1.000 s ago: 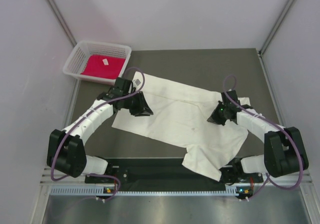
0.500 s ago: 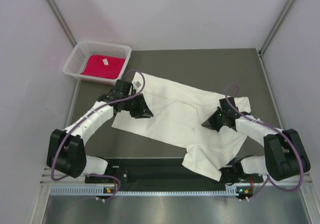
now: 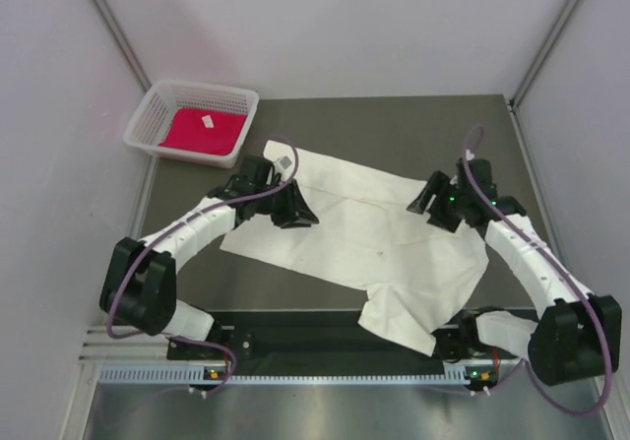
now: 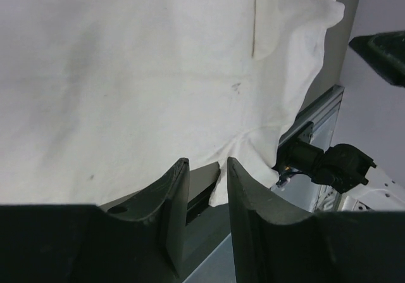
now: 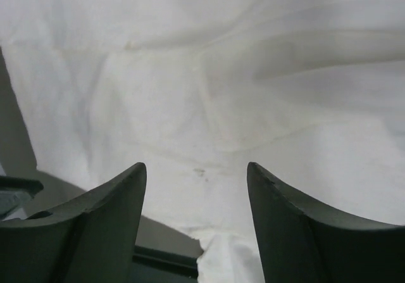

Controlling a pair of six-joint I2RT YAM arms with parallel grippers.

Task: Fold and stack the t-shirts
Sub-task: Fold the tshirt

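Both shirts lie apart: white shirt (image 3: 364, 233) unfolded mid-table, red shirt (image 3: 202, 130) in far-left basket (image 3: 146, 123); left gripper (image 4: 206, 166) barely parted, right gripper (image 5: 196, 167) wide, both empty.

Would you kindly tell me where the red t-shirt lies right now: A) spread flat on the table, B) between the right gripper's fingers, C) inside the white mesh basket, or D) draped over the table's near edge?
C: the top view shows the red t-shirt lying inside the white basket at the far left.
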